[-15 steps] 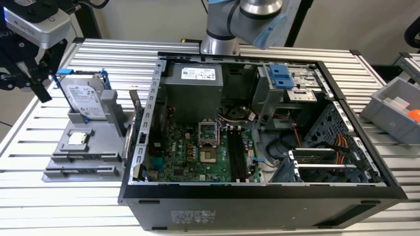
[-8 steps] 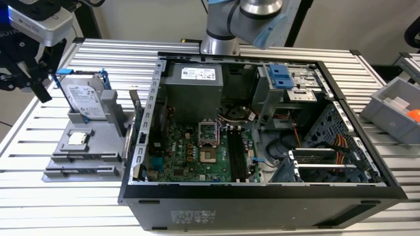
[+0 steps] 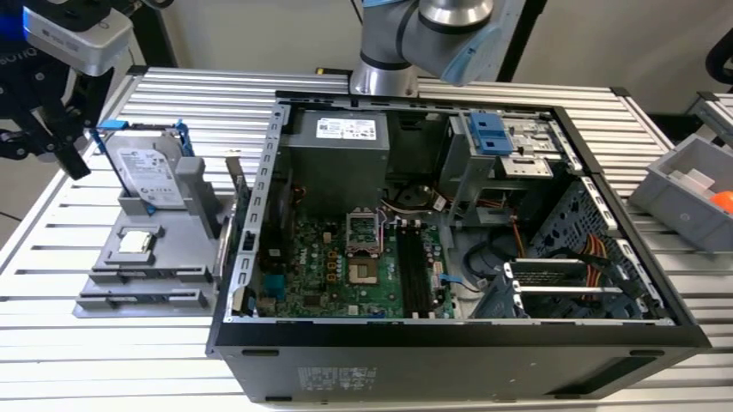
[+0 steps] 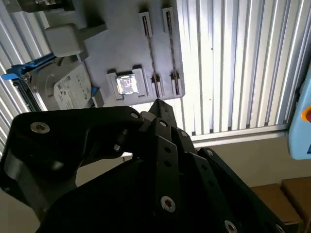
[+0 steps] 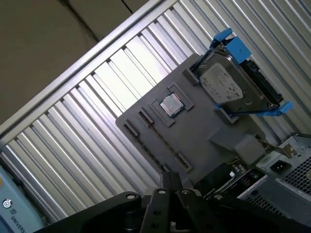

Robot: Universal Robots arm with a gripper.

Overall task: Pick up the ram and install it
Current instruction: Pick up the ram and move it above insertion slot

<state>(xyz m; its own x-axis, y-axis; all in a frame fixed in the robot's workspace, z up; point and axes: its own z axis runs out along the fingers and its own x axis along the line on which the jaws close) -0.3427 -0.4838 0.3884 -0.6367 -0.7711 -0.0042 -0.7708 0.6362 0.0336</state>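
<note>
Ribbed aluminium counter (image 3: 115, 369) carries an open computer case (image 3: 458, 360) in the exterior view, with a grey tray (image 3: 98, 302) just beside it on the exterior view's left. The tool (image 3: 63, 159) hangs near the tray's far left. In the second wrist view the tool (image 4: 158, 103) is pinched narrow and empty. In the first wrist view a plain brown surface (image 5: 43, 43) lies beyond the counter's edge. Where the ram sits I cannot tell.

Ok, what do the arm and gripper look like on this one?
The arm is silver-grey metal with rounded joints and a light blue cap. The gripper is matt black, built of flat linked bars fastened with silver screws.
</note>
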